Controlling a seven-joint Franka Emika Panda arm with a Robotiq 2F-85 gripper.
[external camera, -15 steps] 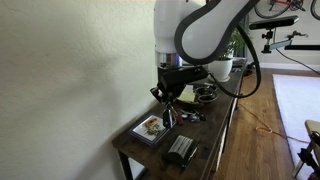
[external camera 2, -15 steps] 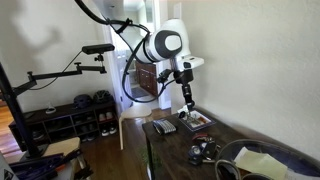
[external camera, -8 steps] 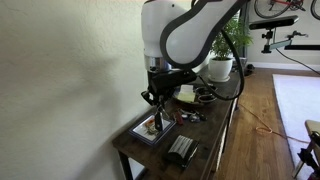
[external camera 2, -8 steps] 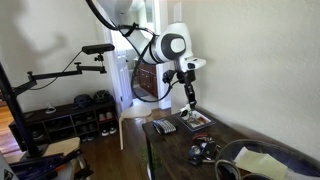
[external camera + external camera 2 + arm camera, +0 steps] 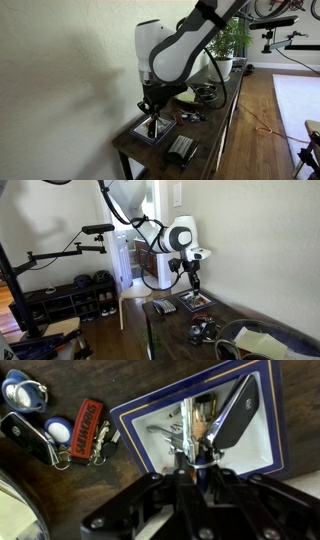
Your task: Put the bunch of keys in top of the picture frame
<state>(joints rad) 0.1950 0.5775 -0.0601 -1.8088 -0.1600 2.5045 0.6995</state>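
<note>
Wrist view, tool (image 5: 212, 420) above picture frame (image 5: 255, 452), key bunch (image 5: 75, 430) just beside.

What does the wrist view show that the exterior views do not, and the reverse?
Clearer in the wrist view: metal keys over the picture frame, a red tag beside it on the table. Only an exterior view: the black object and the potted plant. Both: the frame with the gripper above it.
</note>
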